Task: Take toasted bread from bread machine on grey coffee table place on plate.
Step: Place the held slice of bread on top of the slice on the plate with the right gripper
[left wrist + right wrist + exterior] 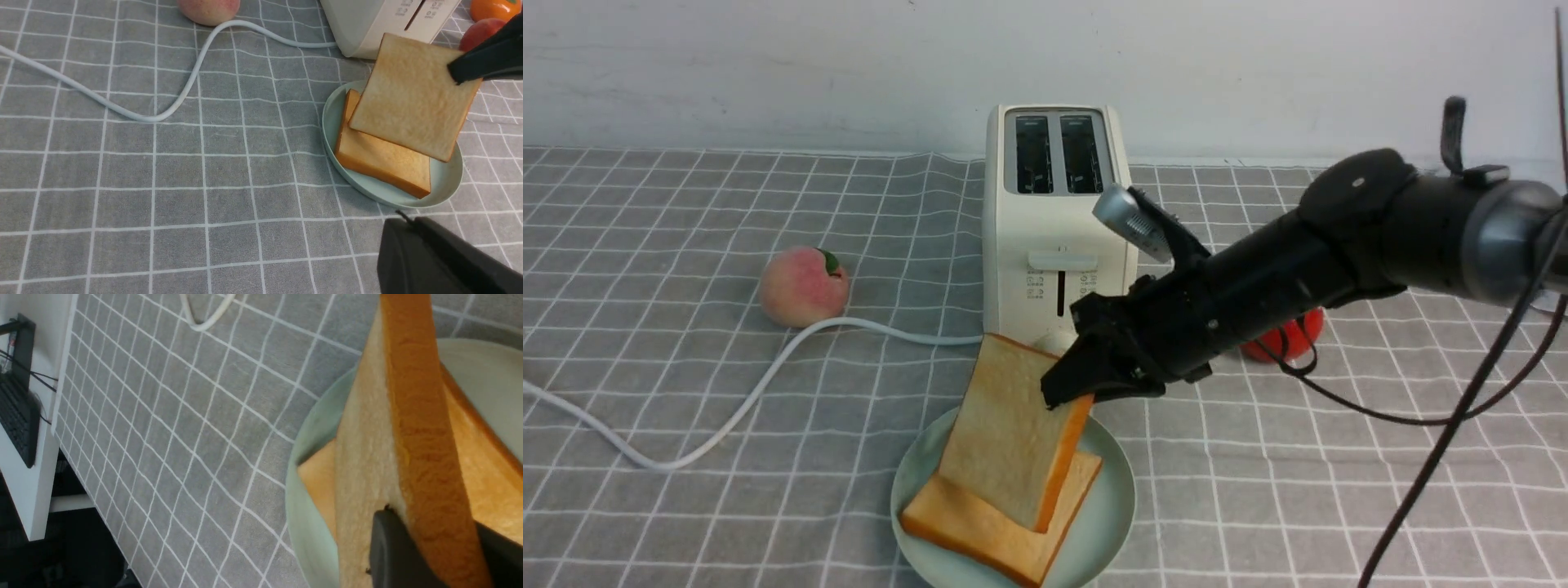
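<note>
The right arm's fingers (1063, 385) pinch the tilted slice of toasted bread (1013, 433) by its two o'clock corner, its low edge on or just above the flat slice (976, 527) lying in the plate (1123, 490), which sits on the bench (686, 392) at six o'clock of the bread machine (1058, 220). The arm should probably sink until the slice leans nearly flat, then part the fingers and withdraw toward two o'clock without dragging it. The left arm's fingers (429, 257) are clenched, empty.

A plain, evenly lit white wall (768, 65) spans twelve o'clock, while the right wrist view catches a white piece of furniture (24, 498) bearing a black keyboard (16, 416).
</note>
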